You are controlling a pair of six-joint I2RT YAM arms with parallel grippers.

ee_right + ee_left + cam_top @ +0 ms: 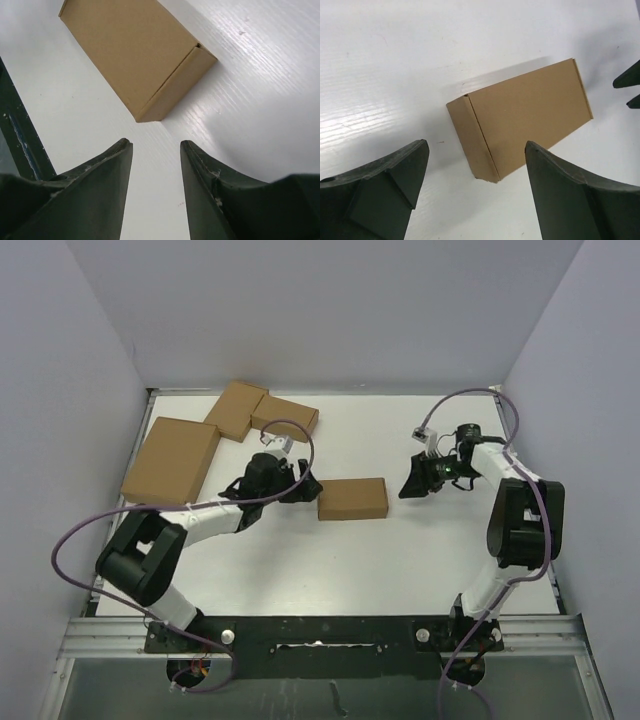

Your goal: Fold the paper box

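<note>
Closed paper box (pixel 353 499); left end effector (pixel 301 487) beside; right end effector (pixel 411 485) apart

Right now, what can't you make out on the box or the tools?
- Right wrist view: far end of the paper box, cut off by the top edge.
- Left wrist view: most of the right tool, cut off by the right edge.
- Top view: left tool tips, too small and dark to separate.
- All views: box underside and inside, hidden by its own walls.

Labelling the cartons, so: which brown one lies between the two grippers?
The small closed paper box at mid-table, alone between the left gripper and right gripper. The large flat carton and the touching pair sit at the far left corner.
</note>
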